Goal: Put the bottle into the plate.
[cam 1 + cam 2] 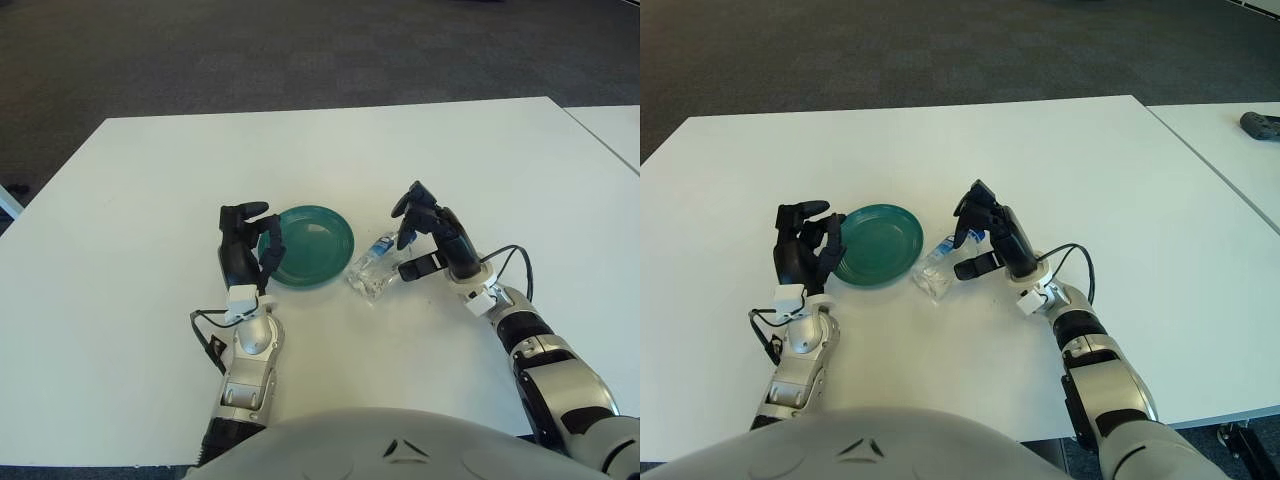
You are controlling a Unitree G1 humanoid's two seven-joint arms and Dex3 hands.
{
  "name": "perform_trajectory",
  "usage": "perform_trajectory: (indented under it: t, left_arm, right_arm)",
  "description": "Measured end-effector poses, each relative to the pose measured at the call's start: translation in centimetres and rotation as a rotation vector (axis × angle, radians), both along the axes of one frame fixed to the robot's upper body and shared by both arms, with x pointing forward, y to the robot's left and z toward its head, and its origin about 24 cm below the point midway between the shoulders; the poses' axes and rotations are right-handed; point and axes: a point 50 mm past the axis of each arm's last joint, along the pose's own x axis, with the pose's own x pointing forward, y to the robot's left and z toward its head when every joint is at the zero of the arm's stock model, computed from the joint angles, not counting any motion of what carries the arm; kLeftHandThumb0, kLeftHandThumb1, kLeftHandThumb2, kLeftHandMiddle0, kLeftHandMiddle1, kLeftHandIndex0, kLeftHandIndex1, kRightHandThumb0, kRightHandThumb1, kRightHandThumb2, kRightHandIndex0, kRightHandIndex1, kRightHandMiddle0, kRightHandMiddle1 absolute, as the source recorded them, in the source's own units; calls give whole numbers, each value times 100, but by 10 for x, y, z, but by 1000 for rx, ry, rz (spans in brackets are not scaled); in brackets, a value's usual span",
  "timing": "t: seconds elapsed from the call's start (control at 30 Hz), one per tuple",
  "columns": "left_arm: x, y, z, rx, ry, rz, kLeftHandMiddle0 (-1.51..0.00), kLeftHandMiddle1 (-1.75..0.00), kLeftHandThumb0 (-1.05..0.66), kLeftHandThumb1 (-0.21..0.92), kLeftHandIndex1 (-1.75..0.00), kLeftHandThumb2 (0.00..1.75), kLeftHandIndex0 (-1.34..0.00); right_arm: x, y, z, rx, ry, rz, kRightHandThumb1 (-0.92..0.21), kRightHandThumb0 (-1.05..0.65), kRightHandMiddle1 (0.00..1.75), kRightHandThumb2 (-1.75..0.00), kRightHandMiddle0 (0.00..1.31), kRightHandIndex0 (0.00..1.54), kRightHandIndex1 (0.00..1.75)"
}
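I see the bottle (pixel 372 269) lying tilted on the table (pixel 130 180), just right of the plate (pixel 311 245). My right hand (pixel 428 238) has its fingers curled above the bottle's cap end. My left hand (pixel 245 252) sits at the plate's left edge, fingers loosely curled.

1. Cap end of clear bottle (pixel 371 268) partly masked by right hand (pixel 428 238).
2. Near-left rim of green plate (pixel 312 246) covered by left hand (pixel 245 252).
3. Dark object (pixel 1262 124) on side table cut by frame edge in right eye view, too small to ID.
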Motion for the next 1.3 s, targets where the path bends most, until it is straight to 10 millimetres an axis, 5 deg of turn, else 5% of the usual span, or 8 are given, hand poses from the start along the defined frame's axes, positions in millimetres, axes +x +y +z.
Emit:
perform_trajectory:
  t: [0.17, 0.27, 0.4, 0.7, 0.97, 1.3]
  left_arm:
    - [1, -1, 1, 5, -6, -2, -54, -108, -35, 92, -162, 41, -31]
    - [2, -1, 1, 11, -7, -3, -51, -107, -35, 92, -165, 43, -29]
    - [1, 1, -2, 18, 6, 12, -49, -107, -35, 92, -167, 45, -26]
    - [5, 0, -6, 24, 39, 16, -45, -105, -35, 92, -172, 50, -21]
    - [6, 0, -5, 24, 41, 13, -41, -104, -35, 92, -174, 51, -20]
    - [6, -1, -6, 25, 44, 15, -35, -104, -35, 92, -175, 52, -19]
  right_arm:
    - [1, -4, -3, -95, 23, 31, -55, -42, 175, -102, 43, 80, 161]
    - [2, -17, -7, -264, 52, 69, -80, -70, 151, -76, 27, 53, 133]
    - [12, -42, 4, -522, 36, 59, -90, -82, 123, -62, 11, 35, 97]
    - [34, -61, 60, -833, -179, -105, -92, -85, 97, -58, 1, 30, 51]
    - [32, -48, 62, -1031, -275, -84, -92, -89, 70, -69, 0, 33, 20]
    - [30, -52, 71, -1206, -353, -83, -92, -92, 52, -79, 0, 32, 10]
